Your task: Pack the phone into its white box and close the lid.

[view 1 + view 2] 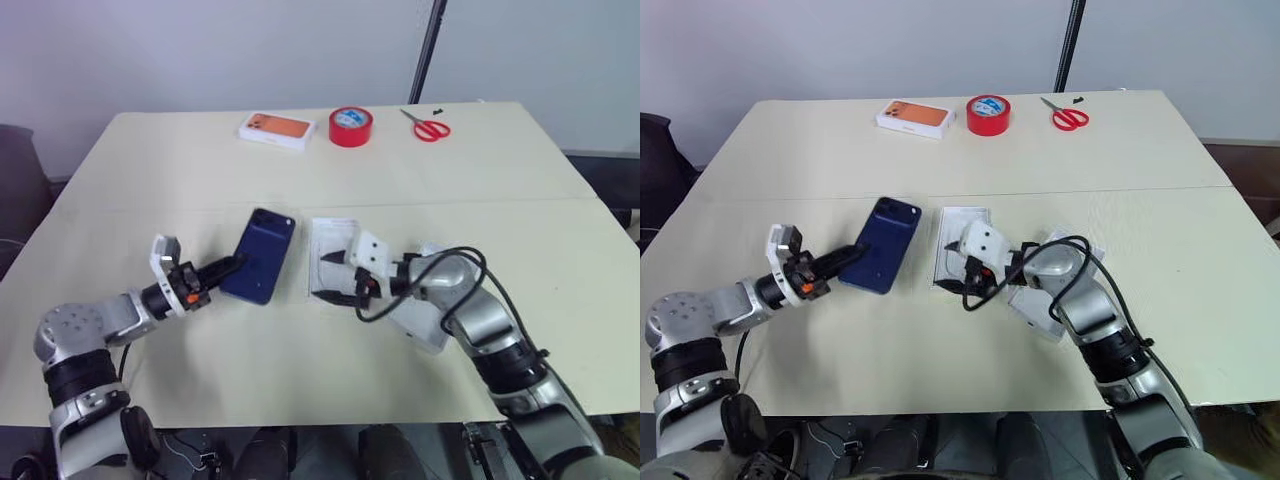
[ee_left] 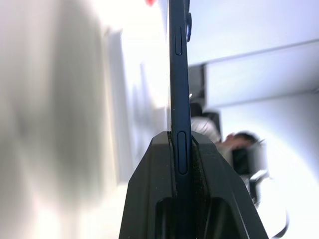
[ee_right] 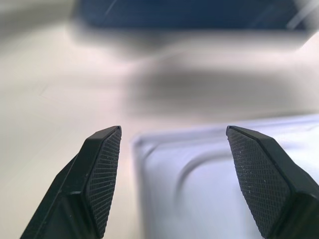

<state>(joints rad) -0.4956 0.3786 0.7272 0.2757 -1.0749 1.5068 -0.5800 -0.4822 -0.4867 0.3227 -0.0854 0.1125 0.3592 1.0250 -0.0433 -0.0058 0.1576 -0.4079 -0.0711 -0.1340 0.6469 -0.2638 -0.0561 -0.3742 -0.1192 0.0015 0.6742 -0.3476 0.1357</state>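
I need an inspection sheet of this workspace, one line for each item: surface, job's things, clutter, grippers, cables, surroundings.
Surface: beige table, a seam running across it.
Job's things: phone lifted at a tilt, back side up, pinched at its left long side; white box open on the table beside it; lid mostly hidden under the right arm.
Clutter: box with orange phone picture, red tape roll, red scissors, all along the far edge.
Grippers: left gripper shut on the phone; right gripper open over the white box.
Cables: black cable looping at the right wrist.
Surroundings: pale wall, dark pole behind the table.
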